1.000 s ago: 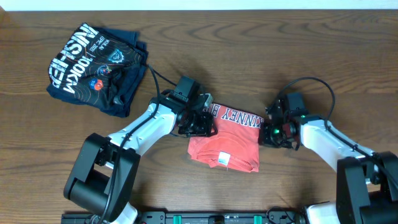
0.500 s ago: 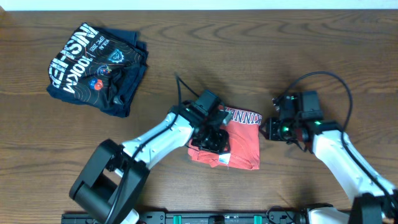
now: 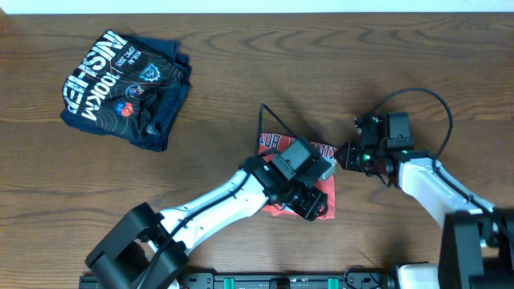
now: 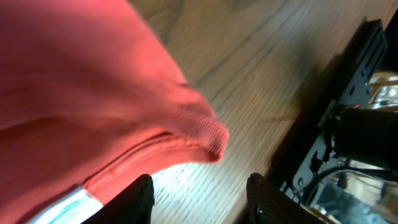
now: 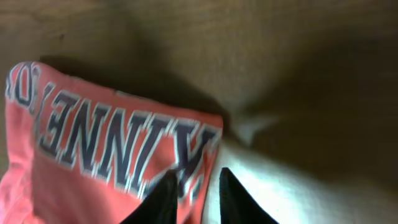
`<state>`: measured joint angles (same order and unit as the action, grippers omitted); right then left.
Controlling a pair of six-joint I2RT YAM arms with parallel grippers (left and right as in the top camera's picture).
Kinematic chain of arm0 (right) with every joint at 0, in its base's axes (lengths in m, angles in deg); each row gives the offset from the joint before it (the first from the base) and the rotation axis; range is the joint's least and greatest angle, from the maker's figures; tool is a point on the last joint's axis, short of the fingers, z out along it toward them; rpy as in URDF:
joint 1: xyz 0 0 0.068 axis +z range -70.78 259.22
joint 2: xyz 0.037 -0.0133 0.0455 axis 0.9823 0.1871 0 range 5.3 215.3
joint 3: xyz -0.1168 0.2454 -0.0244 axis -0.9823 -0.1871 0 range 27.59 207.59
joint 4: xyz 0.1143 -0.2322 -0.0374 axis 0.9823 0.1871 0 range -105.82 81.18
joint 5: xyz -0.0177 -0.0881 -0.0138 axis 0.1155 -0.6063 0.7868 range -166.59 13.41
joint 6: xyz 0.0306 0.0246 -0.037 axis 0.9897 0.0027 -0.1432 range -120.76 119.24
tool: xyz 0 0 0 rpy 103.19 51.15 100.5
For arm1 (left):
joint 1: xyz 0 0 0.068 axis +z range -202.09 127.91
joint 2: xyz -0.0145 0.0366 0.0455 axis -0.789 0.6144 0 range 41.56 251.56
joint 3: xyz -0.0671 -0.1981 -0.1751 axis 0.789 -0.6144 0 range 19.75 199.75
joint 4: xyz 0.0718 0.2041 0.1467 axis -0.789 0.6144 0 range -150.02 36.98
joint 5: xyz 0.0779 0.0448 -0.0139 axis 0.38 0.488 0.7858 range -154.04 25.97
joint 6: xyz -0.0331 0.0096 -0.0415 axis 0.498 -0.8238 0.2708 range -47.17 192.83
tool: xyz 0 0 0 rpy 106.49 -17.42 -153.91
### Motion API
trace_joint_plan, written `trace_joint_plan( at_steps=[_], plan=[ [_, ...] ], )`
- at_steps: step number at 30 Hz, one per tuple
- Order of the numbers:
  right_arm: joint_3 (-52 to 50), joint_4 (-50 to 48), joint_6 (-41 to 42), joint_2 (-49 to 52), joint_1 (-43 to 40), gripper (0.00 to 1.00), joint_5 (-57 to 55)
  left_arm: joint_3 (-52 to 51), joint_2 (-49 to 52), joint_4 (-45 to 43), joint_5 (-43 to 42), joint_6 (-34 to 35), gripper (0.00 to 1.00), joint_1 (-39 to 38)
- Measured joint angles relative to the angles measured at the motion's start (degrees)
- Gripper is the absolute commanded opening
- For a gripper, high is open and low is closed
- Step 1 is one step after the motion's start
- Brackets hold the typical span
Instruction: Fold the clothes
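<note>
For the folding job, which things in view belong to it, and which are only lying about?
Belong to the job:
- red T-shirt
- left gripper, at its hem
- right gripper, at its lettered edge

Only lying about:
- navy shirt, folded, apart from both arms

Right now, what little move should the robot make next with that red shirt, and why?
Probably bring the left tool down to the red shirt's near right corner to grip it. Its fingers stand apart with only bare table between them, holding nothing, and in the overhead view that arm lies across the folded shirt, hiding most of it.
</note>
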<state>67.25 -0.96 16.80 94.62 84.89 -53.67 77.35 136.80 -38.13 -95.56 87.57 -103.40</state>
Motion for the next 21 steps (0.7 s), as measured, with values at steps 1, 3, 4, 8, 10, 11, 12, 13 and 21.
trace_joint_plan(
  at_steps=[1,3,4,8,10,11,12,13,21],
  plan=[
    [0.0,-0.9,0.5,0.9,0.0,0.19,0.2,0.0,0.4,-0.9,0.4,0.0,0.51,-0.6],
    [0.0,-2.2,1.8,2.3,0.0,0.19,0.6,0.0,1.3,-2.3,0.8,0.0,0.52,-1.5],
    [0.0,-2.5,2.4,2.9,0.0,0.2,0.7,0.0,1.6,-2.5,0.9,0.0,0.52,-1.7],
    [0.0,-2.5,4.0,3.8,0.0,0.31,0.9,0.0,3.2,-3.1,1.5,0.0,0.56,-2.3],
    [0.0,-2.6,4.3,3.8,0.0,0.31,0.9,0.0,3.6,-3.2,1.7,0.2,0.56,-2.3],
    [0.0,-2.7,4.4,3.8,0.0,0.31,1.1,0.0,3.7,-3.3,1.8,0.2,0.56,-2.3],
    [0.0,-2.8,4.4,3.8,0.0,0.31,1.2,0.0,3.7,-3.4,1.8,0.3,0.56,-2.3],
    [0.0,-2.8,4.4,3.8,0.0,0.31,1.4,0.0,3.7,-3.5,1.8,0.4,0.56,-2.3],
    [0.0,-2.9,4.9,3.8,0.0,0.3,2.0,0.0,3.7,-4.7,2.3,7.6,0.55,-1.6]
  ],
)
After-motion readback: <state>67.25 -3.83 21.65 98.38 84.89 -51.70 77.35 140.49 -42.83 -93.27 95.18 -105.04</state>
